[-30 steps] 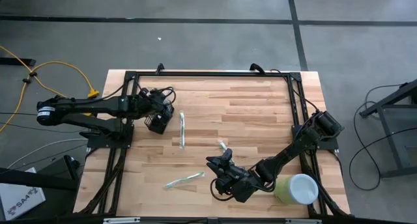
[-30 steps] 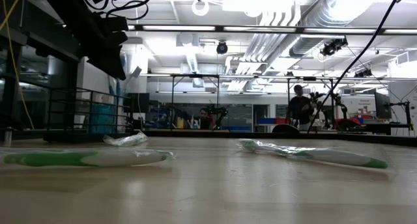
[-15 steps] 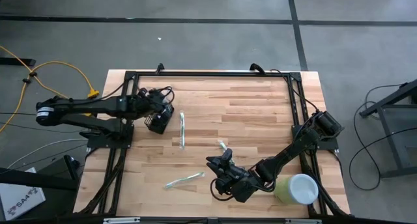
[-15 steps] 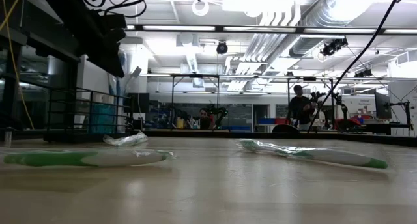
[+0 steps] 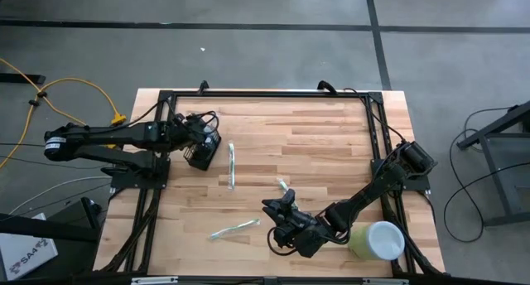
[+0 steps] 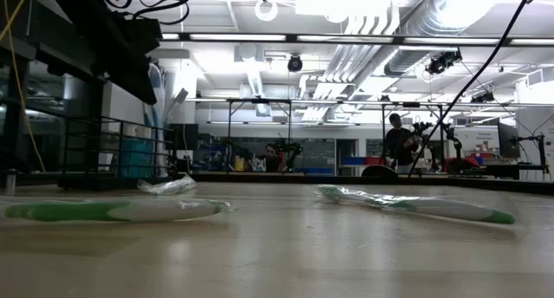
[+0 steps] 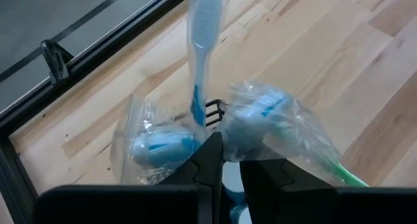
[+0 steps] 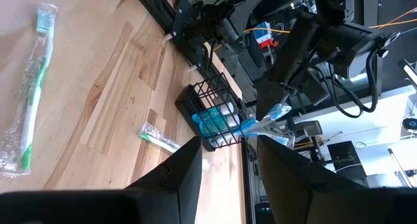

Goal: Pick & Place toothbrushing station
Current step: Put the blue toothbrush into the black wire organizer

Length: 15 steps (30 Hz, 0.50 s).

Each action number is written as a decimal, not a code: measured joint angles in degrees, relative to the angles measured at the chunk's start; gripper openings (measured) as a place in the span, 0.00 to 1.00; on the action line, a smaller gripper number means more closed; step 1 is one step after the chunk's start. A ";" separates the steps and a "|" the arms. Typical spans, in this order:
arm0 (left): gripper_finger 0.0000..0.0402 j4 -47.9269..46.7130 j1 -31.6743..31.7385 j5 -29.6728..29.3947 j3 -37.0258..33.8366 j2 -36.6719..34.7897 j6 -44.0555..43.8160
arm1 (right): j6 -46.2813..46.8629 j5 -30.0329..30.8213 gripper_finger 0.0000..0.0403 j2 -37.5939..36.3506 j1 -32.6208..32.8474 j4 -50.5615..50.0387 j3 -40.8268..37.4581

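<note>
The toothbrushing station [image 5: 200, 156], a small black wire-mesh holder, stands on the table's far left part [image 8: 212, 114]. It holds plastic-wrapped toothbrushes, and a blue one [image 7: 204, 28] sticks up out of it. My left gripper [image 7: 231, 164] comes down slanting onto its top, with the fingers closed to a narrow gap. My right gripper [image 8: 228, 173] hangs open over the table's near middle [image 5: 281, 222], with nothing between its fingers. My left gripper is closed at the holder's top edge, slanting down from the table's left. A piece of black wire rim [image 7: 212, 109] shows just past the fingertips, among the wrapped brushes. The fingers themselves hide the place of contact. The holder stands upright on the table.
Wrapped green toothbrushes lie loose on the table: one [image 5: 232, 166] right of the holder, one [image 5: 233, 229] near the front, a short piece [image 5: 284, 185] by my right gripper. A pale green cup [image 5: 377, 240] stands at the near right. A black frame rail [image 5: 265, 94] runs along the far edge.
</note>
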 joint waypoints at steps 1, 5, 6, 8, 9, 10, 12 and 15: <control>0.11 0.00 0.00 0.00 0.00 0.00 0.00 | 0.00 0.00 0.34 0.00 0.00 0.00 0.00; 0.14 0.04 0.02 1.17 0.00 0.00 -0.05 | 0.00 0.00 0.34 0.00 -0.02 0.00 0.00; 0.15 0.03 0.02 1.45 0.00 0.00 -0.08 | 0.00 0.00 0.34 0.00 0.00 0.00 0.00; 0.16 0.02 0.02 1.73 0.00 0.00 -0.20 | 0.00 0.00 0.34 0.00 0.00 0.00 0.00; 0.16 0.02 0.00 1.91 0.00 0.00 -0.20 | 0.00 0.00 0.34 0.00 0.00 0.00 0.00; 0.16 0.02 -0.08 2.07 0.00 0.00 -0.20 | 0.01 0.00 0.34 0.00 -0.01 0.00 0.00; 0.16 0.02 -0.59 2.05 0.00 0.00 -0.20 | 0.00 -0.02 0.34 0.00 -0.02 0.00 0.00; 0.16 0.01 -1.68 2.07 0.00 0.02 -0.01 | 0.00 -0.02 0.34 0.00 -0.02 0.00 0.00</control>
